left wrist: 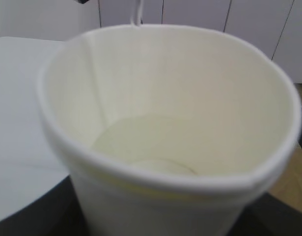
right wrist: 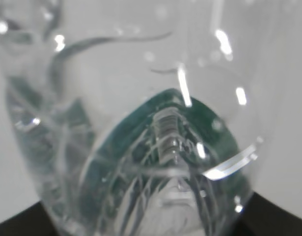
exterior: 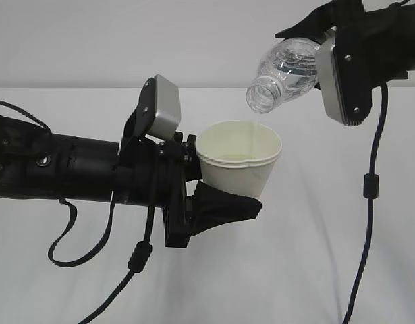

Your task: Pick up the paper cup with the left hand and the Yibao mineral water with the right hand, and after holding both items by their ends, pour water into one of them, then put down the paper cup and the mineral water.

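Clearly the pour is under way. The small white tapered paper cup (exterior: pixel 238 162) sits at the middle of the exterior view, upright and lifted off the white bench (exterior: pixel 308 270), with the left hand (exterior: pixel 217 202), a black gripper with wedge-shaped fingers and a light grey block on top, reaching in from the left edge. Its jaws are closed on the cup's lower half; one black finger shows beneath and beside the base. In the left wrist view the cup (left wrist: pixel 170 128) fills the frame, and a shallow pool of water lies in its bottom.

At the upper right of the exterior view, the right hand (exterior: pixel 328 54), a black gripper with a light grey side panel, holds the small clear ribbed plastic Yibao mineral water bottle (exterior: pixel 285 71) by its rear end, jaws closed around it. The right wrist view looks along the bottle (right wrist: pixel 155 147) from behind, showing its dark green label through the plastic.

The relation that matters is mouth over rim. The bottle's long axis slopes down toward the lower left, its capless neck just above the cup's far right rim, apart from it. A thin stream appears to fall from the mouth into the cup. I judge that the neck sits close to the rim's edge rather than over the centre, so a small drift rightward could spill.
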Controlling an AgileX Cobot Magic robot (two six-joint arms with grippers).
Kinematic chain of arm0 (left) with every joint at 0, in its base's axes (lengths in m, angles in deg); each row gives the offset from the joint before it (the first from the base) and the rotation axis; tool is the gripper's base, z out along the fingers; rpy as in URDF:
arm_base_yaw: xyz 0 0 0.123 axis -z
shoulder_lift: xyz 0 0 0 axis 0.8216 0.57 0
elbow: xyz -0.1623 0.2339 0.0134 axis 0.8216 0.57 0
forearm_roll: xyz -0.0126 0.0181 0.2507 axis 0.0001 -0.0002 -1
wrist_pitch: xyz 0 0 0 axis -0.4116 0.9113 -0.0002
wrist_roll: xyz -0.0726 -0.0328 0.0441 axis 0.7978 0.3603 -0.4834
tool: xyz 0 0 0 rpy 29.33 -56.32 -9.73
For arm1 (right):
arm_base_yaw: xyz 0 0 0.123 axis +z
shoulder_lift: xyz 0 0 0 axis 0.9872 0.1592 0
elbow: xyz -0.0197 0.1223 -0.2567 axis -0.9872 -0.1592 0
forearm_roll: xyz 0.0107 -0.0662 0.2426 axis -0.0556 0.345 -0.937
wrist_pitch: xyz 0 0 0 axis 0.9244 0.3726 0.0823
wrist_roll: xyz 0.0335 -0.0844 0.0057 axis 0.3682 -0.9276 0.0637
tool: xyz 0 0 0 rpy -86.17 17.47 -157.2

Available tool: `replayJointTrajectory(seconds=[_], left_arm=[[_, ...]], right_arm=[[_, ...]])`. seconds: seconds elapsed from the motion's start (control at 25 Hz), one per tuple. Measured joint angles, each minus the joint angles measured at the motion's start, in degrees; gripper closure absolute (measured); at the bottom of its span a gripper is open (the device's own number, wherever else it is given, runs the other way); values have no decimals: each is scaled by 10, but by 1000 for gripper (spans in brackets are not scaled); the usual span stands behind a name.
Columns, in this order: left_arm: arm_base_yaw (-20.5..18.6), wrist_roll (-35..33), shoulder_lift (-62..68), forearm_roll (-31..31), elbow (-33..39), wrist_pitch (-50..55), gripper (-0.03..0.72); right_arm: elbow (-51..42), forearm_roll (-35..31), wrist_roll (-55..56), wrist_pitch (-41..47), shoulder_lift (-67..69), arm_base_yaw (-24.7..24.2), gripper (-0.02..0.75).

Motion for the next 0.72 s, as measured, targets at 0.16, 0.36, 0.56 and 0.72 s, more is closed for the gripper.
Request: replayJointTrajectory(seconds=[0.16, 0.36, 0.56, 0.72], left_arm=[[0, 0, 0, 0, 0, 0, 226], [0, 0, 0, 2, 0, 0, 226], [0, 0, 0, 4, 0, 0, 226], [0, 0, 0, 6, 0, 0, 226]], right_arm=[[0, 0, 0, 0, 0, 0, 325], [0, 0, 0, 0, 0, 0, 325], [0, 0, 0, 0, 0, 0, 325], [0, 0, -1, 0, 0, 0, 325]])
